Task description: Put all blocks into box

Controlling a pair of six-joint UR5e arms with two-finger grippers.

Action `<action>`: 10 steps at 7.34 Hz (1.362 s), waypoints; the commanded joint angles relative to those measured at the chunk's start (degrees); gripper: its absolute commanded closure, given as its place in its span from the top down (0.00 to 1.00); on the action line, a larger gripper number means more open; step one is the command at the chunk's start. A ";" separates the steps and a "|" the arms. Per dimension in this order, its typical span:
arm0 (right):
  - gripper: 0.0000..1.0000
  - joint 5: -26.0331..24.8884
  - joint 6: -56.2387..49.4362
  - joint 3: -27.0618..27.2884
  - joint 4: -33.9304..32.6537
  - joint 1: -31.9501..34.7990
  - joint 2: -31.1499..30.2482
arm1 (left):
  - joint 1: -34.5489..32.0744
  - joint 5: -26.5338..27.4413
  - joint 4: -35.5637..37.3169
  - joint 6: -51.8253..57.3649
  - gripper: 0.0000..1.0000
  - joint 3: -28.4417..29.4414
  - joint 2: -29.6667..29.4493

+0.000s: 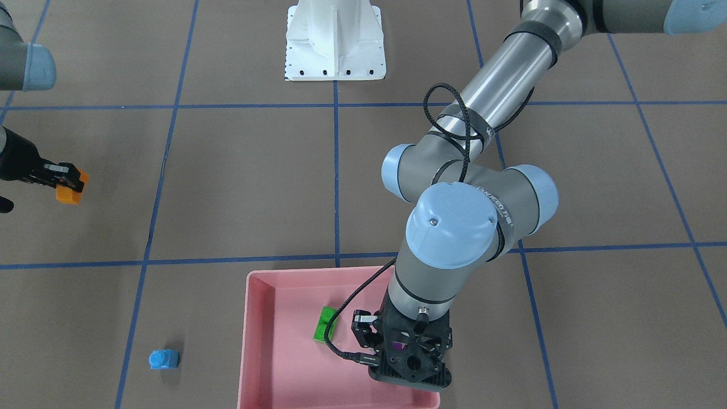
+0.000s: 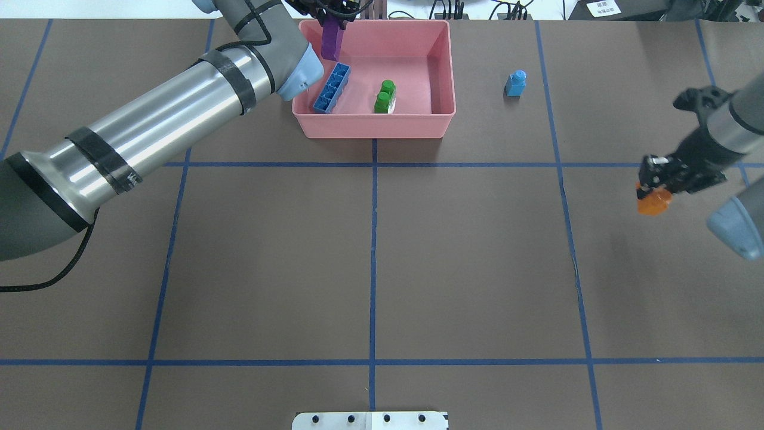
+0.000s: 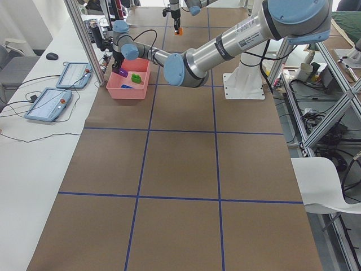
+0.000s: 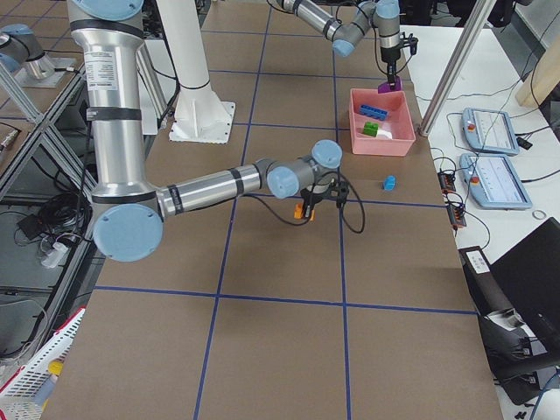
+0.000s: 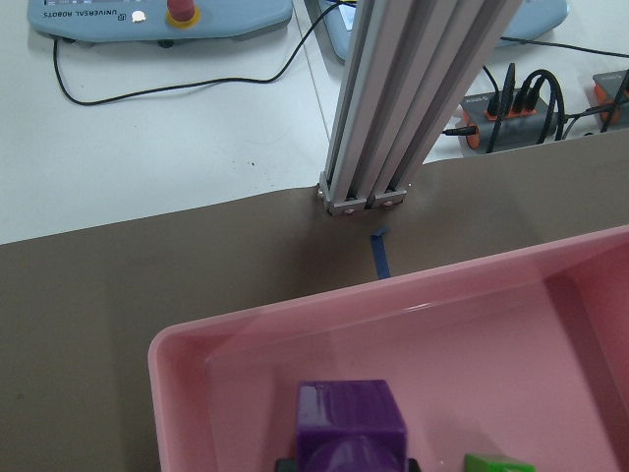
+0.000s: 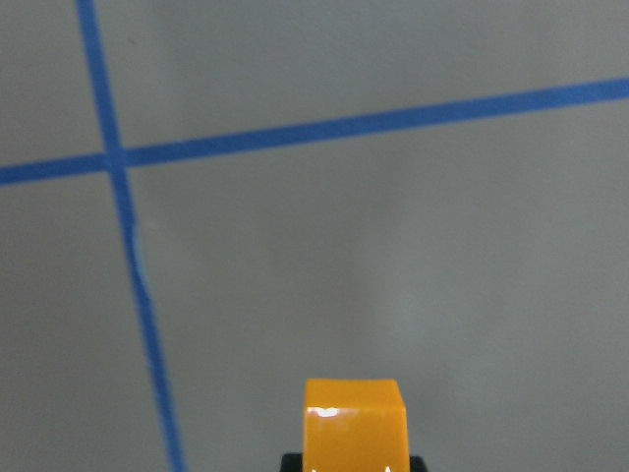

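The purple brick (image 5: 351,423) fills the bottom of the left wrist view, between the two fingertips of the left claw (image 5: 349,464), which is opening to let it go. It hangs over the pink box (image 2: 373,125), near the box's 10 o'clock corner in the overhead view. The box stands at 12 o'clock on the brown table (image 2: 370,269).

Inside the box, the long blue brick (image 2: 332,88) lies along the 9 o'clock wall. The green brick (image 2: 385,97) sits near the middle, apart from it. The small blue brick (image 2: 515,83) stands on the table outside the box, at its 3 o'clock side.

At 3 o'clock in the overhead view, well apart from the box, the right claw (image 2: 653,182) grips the orange brick (image 2: 652,203) over bare table beside a blue tape line. That brick is clear of the table.
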 commanded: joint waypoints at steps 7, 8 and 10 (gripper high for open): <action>0.79 -7.65 33.83 -57.62 25.05 -5.88 55.66 | -10.18 -16.41 9.68 6.51 1.00 -34.46 24.75; 1.00 -9.67 34.18 -58.10 27.32 -7.02 55.43 | -12.73 -18.00 9.76 9.85 1.00 -39.57 31.43; 1.00 -9.78 33.83 -58.10 27.35 -5.56 54.99 | -21.59 -21.16 11.42 22.98 1.00 -42.69 39.90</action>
